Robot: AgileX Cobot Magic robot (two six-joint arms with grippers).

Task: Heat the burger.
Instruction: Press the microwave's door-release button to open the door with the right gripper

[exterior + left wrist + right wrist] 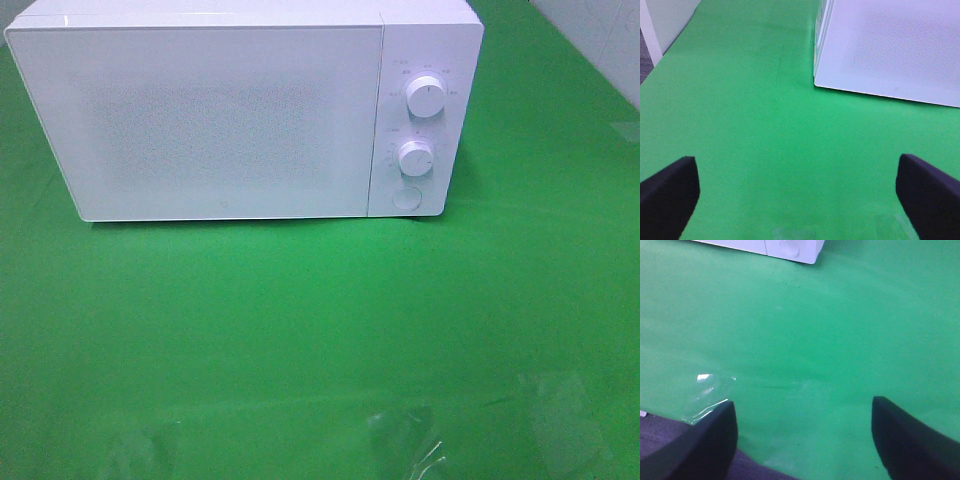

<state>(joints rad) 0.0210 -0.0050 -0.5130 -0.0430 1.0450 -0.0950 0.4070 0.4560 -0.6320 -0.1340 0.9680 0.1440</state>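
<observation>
Spread wide with nothing between their dark fingers, left gripper (796,165) and right gripper (802,405) hang over the green cloth (300,320). Beyond stands the white microwave (220,120), door shut. Where the burger lies cannot be told.

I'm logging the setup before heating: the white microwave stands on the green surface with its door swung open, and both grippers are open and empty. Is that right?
Not quite. The door of the microwave is shut, as the exterior high view shows. The rest holds: it stands on the green surface, and the left gripper and right gripper are open and empty.
</observation>
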